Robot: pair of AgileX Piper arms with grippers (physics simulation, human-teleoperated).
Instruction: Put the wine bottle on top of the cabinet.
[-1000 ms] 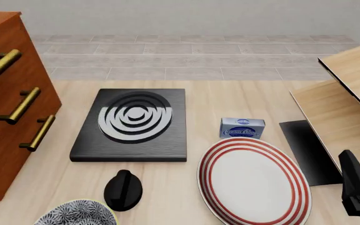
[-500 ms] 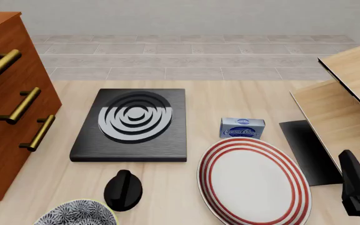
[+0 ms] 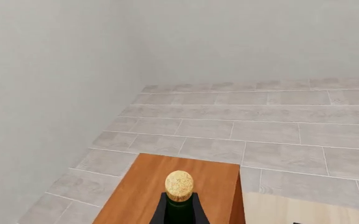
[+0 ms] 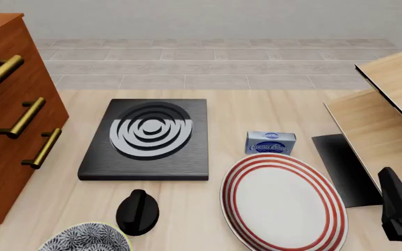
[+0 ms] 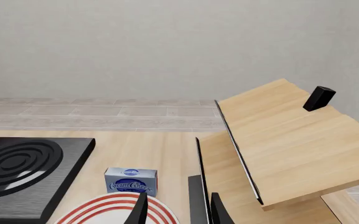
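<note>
In the left wrist view the wine bottle's tan cork and dark green neck rise between the dark fingers of my left gripper, which is closed around the neck. Behind it is the reddish-brown top of the cabinet. I cannot tell whether the bottle rests on that top. In the front view the cabinet stands at the far left with its brass handles showing; the bottle and left gripper are out of that view. My right gripper is open and empty, low at the table's right.
A black hob plate lies mid-table. In front of it are a red-striped plate, a blue cream cheese box, a black knob and a patterned bowl. Pale wood panels stand at the right, beside my right arm.
</note>
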